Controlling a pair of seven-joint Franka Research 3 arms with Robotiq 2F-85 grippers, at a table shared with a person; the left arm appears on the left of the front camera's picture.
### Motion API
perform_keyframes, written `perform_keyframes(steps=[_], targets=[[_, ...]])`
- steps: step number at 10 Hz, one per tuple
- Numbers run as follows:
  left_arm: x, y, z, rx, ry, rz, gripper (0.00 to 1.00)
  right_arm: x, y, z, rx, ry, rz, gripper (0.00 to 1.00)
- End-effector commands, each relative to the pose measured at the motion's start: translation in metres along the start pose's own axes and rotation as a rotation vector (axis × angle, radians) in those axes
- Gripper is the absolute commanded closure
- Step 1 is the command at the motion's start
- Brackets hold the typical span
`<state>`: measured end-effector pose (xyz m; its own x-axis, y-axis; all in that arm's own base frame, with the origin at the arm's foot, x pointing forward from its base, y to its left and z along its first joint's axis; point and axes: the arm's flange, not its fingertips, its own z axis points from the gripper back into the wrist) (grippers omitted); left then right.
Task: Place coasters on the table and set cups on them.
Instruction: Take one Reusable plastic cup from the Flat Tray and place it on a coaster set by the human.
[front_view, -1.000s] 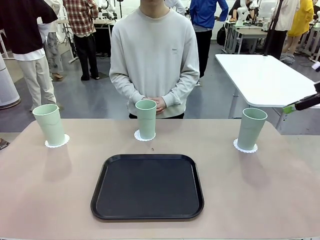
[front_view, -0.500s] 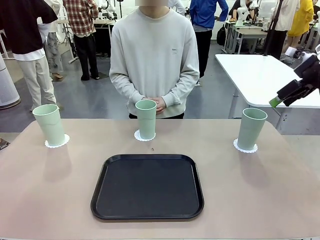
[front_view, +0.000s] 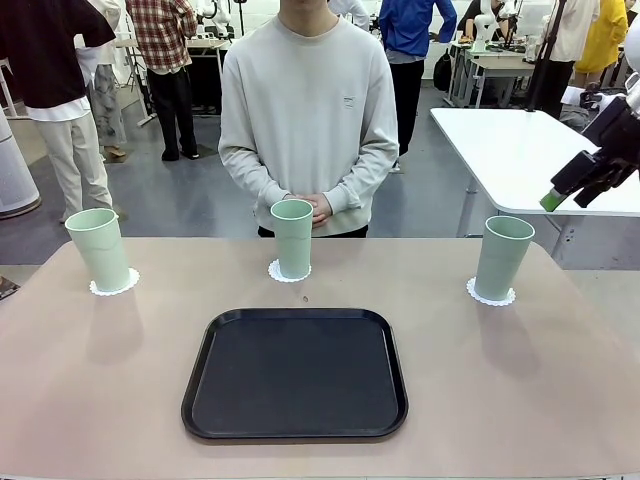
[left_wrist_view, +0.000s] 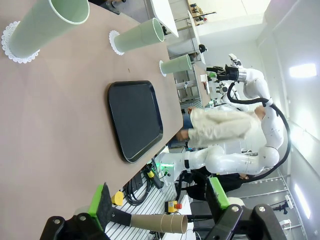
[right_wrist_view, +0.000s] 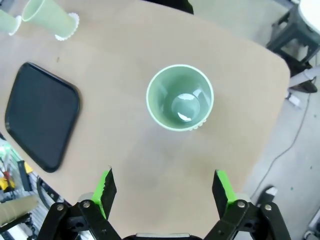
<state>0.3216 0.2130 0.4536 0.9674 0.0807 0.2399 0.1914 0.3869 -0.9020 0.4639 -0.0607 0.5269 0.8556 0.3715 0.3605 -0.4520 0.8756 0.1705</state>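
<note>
Taking the black tray as my landmark on the tabletop, I read the scene left to right. Far-left of the tray, the first cup stands upright on its coaster; just beyond the tray's far edge the middle cup sits on its coaster, in front of the person's clasped hands; far-right of the tray the third cup rests on its coaster. What changed is my right claw: over the last second it has risen a little and shifted slightly left, still to the right of that third cup, well clear of it. In its wrist view the right claw is spread wide and holds nothing, looking straight down into the empty cup. My left claw is likewise wide apart and empty, held off the near-left side of the tray. I judge the last cup released and the task essentially complete; only retreating the arm remains.
</note>
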Motion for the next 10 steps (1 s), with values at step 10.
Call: perform_keyframes(steps=[10], targets=[[-0.001, -0.001, 0.001, -0.010, -0.011, -0.010, 0.00, -0.043, -0.003, 0.020, 0.069, -0.053, -0.185, 0.00]])
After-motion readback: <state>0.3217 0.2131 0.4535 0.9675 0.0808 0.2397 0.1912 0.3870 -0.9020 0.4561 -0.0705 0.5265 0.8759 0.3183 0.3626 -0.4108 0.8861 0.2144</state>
